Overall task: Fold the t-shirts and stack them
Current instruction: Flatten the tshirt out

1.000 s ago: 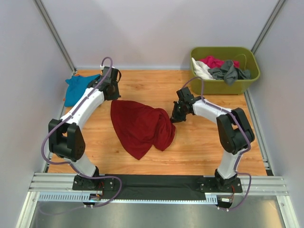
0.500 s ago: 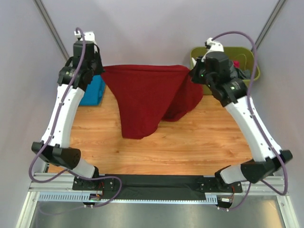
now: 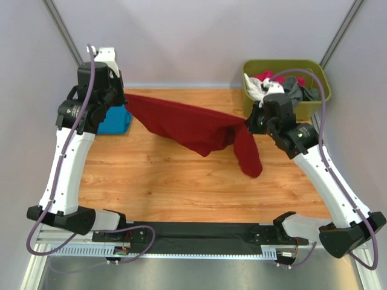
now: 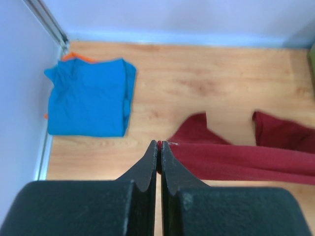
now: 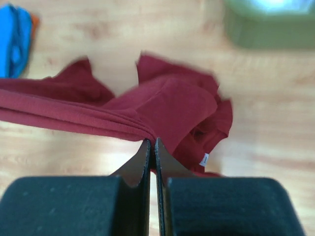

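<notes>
left jaws: pinched on red shirt (image 3: 181,124)
right jaws: pinched on red shirt
blue shirt (image 4: 88,96): far left corner

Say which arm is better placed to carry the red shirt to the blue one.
Left, probably: the left gripper, shut on the dark red t-shirt, is near the blue t-shirt; the right gripper holds its other end by the green bin.

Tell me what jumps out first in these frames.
The dark red shirt hangs stretched above the middle of the table, pinched at one end by the left gripper and at the other by the right gripper, a bunched part drooping near the right one. The teal-blue shirt lies folded at the far left corner; a green bin of clothes sits far right.
</notes>
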